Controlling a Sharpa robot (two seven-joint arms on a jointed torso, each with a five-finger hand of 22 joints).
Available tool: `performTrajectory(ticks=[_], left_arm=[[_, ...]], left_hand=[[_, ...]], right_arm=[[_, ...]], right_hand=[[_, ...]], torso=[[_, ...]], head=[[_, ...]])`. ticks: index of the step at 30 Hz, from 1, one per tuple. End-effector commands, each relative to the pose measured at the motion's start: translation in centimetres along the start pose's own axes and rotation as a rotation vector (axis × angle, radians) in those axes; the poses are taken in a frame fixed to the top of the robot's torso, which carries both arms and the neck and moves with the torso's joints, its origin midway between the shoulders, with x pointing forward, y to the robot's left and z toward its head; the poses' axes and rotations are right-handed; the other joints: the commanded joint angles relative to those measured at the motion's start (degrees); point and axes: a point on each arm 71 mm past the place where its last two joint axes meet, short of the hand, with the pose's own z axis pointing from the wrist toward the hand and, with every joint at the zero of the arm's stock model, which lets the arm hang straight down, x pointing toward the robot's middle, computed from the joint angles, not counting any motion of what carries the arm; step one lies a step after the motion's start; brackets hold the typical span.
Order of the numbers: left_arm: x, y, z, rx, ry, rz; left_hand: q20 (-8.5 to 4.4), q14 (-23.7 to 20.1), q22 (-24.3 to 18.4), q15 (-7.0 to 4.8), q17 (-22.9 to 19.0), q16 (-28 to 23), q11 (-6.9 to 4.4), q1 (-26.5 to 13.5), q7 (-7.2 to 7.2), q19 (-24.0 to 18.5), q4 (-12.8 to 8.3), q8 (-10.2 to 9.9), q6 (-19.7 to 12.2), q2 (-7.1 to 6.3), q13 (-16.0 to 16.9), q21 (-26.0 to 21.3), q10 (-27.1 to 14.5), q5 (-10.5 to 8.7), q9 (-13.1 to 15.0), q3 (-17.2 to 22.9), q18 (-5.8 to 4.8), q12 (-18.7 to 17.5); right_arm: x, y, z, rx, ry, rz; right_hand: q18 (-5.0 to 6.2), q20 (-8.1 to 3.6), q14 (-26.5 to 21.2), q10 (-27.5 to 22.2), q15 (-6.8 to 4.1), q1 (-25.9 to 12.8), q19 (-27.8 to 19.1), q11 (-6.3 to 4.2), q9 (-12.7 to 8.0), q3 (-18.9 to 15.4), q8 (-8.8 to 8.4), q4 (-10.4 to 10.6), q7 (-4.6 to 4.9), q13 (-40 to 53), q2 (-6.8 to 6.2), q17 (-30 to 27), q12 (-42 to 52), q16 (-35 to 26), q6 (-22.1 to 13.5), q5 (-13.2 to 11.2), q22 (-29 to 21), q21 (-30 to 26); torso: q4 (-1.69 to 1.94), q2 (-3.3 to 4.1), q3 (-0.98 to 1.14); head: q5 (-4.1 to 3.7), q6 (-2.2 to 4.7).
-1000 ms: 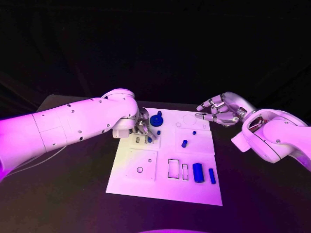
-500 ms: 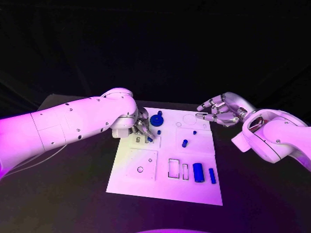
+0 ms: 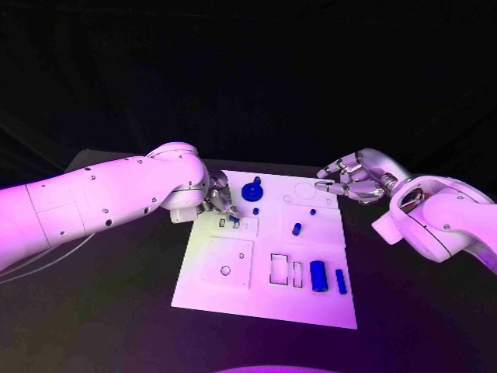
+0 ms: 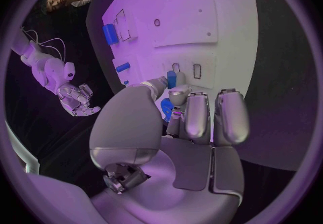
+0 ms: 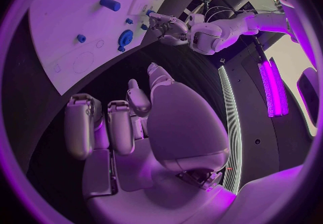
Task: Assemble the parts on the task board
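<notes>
While pinching a small blue part at the task board's far left slots, left hand; right hand empty, fingers loosely apart, above the desk beside the board's far right corner.

Black table, black backdrop behind it

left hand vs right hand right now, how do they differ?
The left hand is down at the task board's left edge, while the right hand hangs off the board's far right corner. The left hand's fingertips pinch a small blue part at the board; the right hand holds nothing. The left hand's fingers bunch toward that part, the right hand's are loosely curled and apart. Both are silver hands on white arms.
</notes>
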Motion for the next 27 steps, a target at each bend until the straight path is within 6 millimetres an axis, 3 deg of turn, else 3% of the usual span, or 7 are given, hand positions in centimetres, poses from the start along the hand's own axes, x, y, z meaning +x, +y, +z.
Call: performTrajectory(ticks=[1,12,27], left_arm=[[0.2,-0.1,-0.2,0.027,-0.037,-0.047],[1.2,0.2,-0.2,0.033,-0.028,-0.039],[1.8,0.2,0.3,0.012,-0.027,-0.003]], left_hand=[[-0.19,2.09,0.16,-0.31,1.3,-0.36,0.16,-0.89,-0.13,-0.13,-6.03,0.45,0.38,-0.42,0.18,0.39,0.46,-0.19,0.26,6.81,-0.59,0.37],[-0.21,2.11,0.45,-0.35,1.35,-0.41,0.1,-2.2,-0.19,0.01,-6.89,0.66,0.5,-0.86,0.64,0.53,0.84,-0.25,0.65,8.44,-0.64,0.83],[-0.21,2.12,0.55,-0.35,1.38,-0.42,0.09,-2.8,-0.2,0.05,-7.05,0.72,0.56,-0.91,0.67,0.58,0.91,-0.27,0.78,8.9,-0.66,0.88]], right_arm=[[0.1,-0.1,0.0,-0.002,0.01,-0.005],[0.1,-0.2,-0.1,0.001,0.012,-0.004],[0.2,-0.2,-0.1,0.002,0.015,-0.004]], right_hand=[[0.36,-0.09,3.45,-0.14,-0.38,-0.55,-0.24,-0.17,-0.07,-0.3,0.35,-0.02,-0.12,-0.03,0.0,5.11,-0.23,-0.37,0.16,0.35,7.25,-0.28],[0.36,-0.09,3.45,-0.14,-0.38,-0.55,-0.24,-0.17,-0.07,-0.3,0.35,-0.02,-0.12,-0.03,0.0,5.11,-0.23,-0.37,0.16,0.35,7.25,-0.28],[0.37,-0.09,3.45,-0.15,-0.37,-0.69,-0.25,-0.17,-0.09,-0.38,0.37,0.03,-0.12,-0.06,0.02,5.1,-0.25,-0.38,0.15,0.46,7.24,-0.32]], torso=[[0.04,0.01,-0.1],[-0.2,0.03,-0.16],[-0.21,0.05,-0.11]], head=[[0.05,-0.13],[0.34,-0.35],[0.39,-0.61]])
